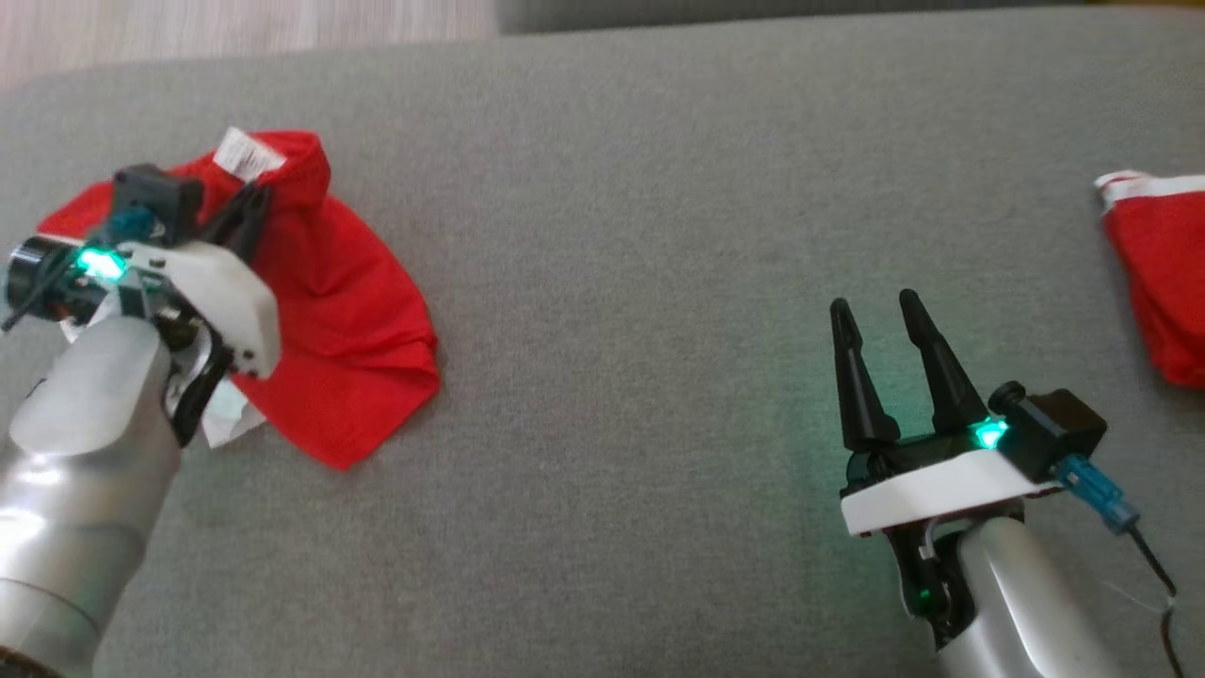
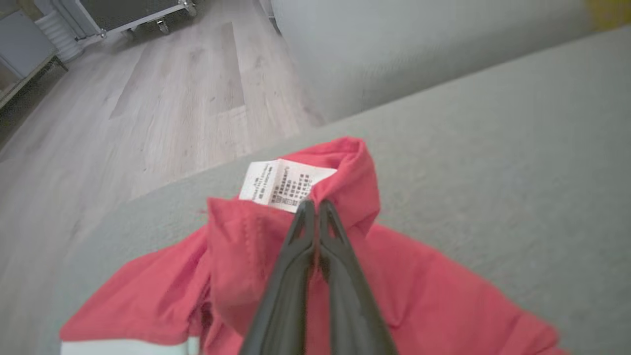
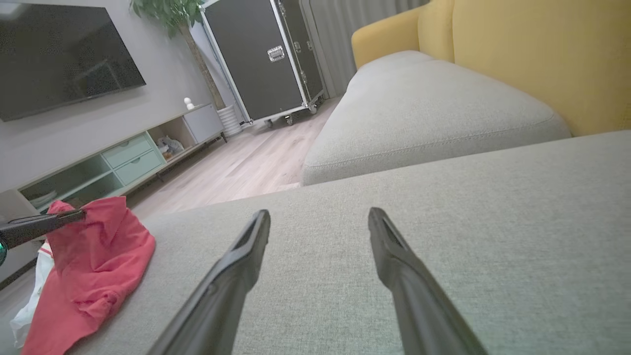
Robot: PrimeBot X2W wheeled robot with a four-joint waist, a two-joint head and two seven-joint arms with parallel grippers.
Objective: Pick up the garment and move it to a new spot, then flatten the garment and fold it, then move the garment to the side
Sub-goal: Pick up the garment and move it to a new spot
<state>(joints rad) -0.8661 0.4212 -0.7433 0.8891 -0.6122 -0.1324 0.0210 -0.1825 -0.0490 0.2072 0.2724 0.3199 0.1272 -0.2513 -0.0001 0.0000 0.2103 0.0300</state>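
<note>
A red garment (image 1: 348, 311) with white trim lies crumpled at the left of the grey sofa seat (image 1: 621, 207). Its white care label (image 2: 278, 185) sticks up at the raised fold. My left gripper (image 1: 249, 202) is shut on that raised fold of the garment (image 2: 434, 296), just below the label, and holds the cloth lifted in a peak. From the right wrist view the same garment (image 3: 93, 261) hangs from the left fingers (image 3: 44, 224). My right gripper (image 1: 877, 313) hovers open over bare cushion at the lower right, its gripper (image 3: 319, 217) holding nothing.
A second red cloth with a white edge (image 1: 1163, 273) lies at the seat's right edge. Wooden floor (image 2: 148, 98) runs beyond the seat's far left edge. Another grey cushion (image 3: 424, 108) and a yellow backrest (image 3: 532, 54) lie ahead of the right gripper. The seat's middle is bare fabric.
</note>
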